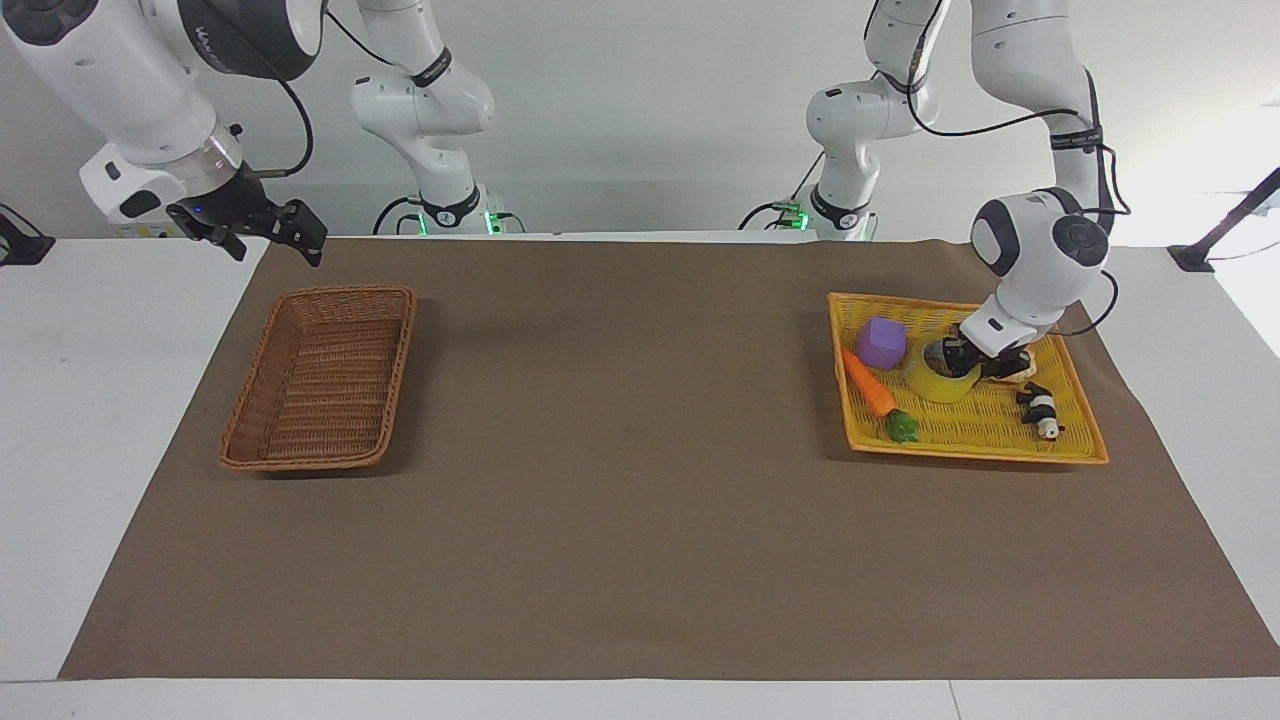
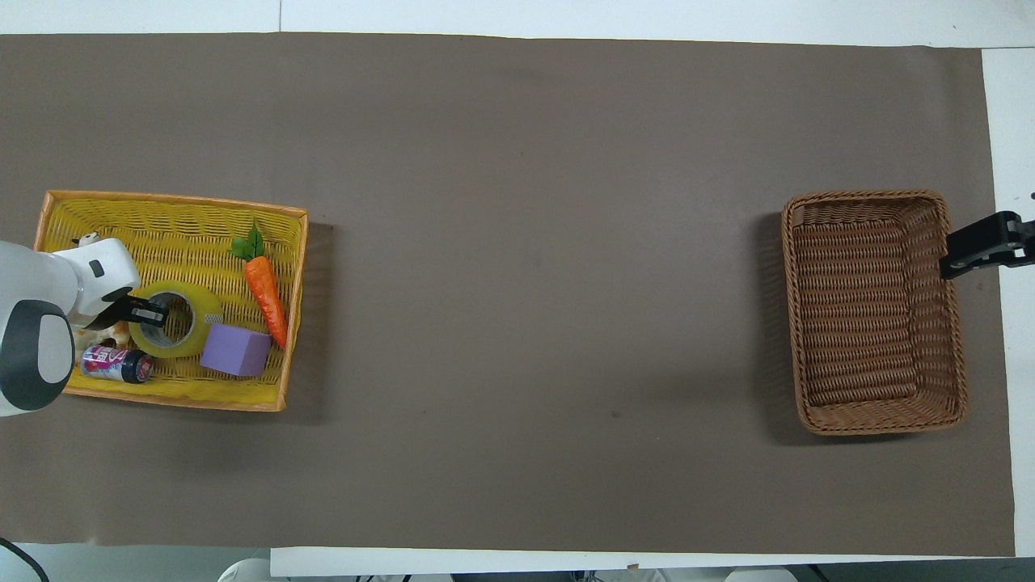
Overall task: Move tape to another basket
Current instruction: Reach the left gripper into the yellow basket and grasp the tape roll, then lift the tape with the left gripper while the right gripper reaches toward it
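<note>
The left gripper [image 1: 958, 356] is down in the yellow tray [image 1: 1085, 440] and is clenched on the wall of the tape [image 1: 938, 380], with one finger in the hole of the roll and one on its outer side. The tape sits in the tray at the left arm's end of the desk [image 1: 640, 560]. Just beside the tape is a purple cube [image 1: 881, 341]. A toy carrot [image 1: 868, 384] lies next to the cube. A small can [image 2: 116, 363] and a little black and white toy [image 1: 1040, 410] are in the tray too. A pale thing lies under the gripper, but I cannot tell what it is.

The right gripper [image 1: 268, 232] waits with its fingers apart, holding nothing, up in the air by the brown basket [image 1: 322, 375]. The brown basket sits at the right arm's end of the desk, well apart from the tray. A brown mat [image 1: 640, 500] covers the desk.
</note>
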`<state>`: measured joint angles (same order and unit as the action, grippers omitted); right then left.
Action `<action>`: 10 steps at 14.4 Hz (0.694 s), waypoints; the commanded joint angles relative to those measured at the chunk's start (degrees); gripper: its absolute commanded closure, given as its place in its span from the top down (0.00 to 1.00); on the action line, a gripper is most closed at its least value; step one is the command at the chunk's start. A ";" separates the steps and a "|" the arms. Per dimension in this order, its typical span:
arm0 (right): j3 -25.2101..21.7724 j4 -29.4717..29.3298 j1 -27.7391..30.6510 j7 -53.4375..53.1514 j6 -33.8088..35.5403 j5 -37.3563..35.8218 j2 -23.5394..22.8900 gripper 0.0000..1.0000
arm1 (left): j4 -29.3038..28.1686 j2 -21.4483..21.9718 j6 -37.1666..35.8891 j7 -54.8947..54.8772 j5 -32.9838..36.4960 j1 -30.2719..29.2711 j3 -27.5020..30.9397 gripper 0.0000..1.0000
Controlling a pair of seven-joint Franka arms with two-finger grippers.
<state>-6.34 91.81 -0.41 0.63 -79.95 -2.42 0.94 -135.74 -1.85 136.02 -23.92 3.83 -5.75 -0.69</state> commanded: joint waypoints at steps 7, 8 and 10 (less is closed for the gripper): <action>0.19 1.35 0.23 1.39 0.06 -0.22 1.26 1.00 | 33.76 -6.05 -30.81 22.70 -7.22 14.41 -0.37 0.00; 0.19 1.35 0.23 1.39 0.06 -0.22 1.26 1.00 | 35.27 -6.50 -30.21 30.00 -9.61 18.46 -0.37 0.00; 0.19 1.35 0.23 1.39 0.06 -0.22 1.18 1.00 | 35.73 -7.38 -24.79 41.80 -14.61 24.45 -0.54 0.00</action>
<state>-6.34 91.81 -0.41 0.63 -79.95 -2.42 0.94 -103.01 -6.21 108.71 8.70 -6.81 13.69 -2.02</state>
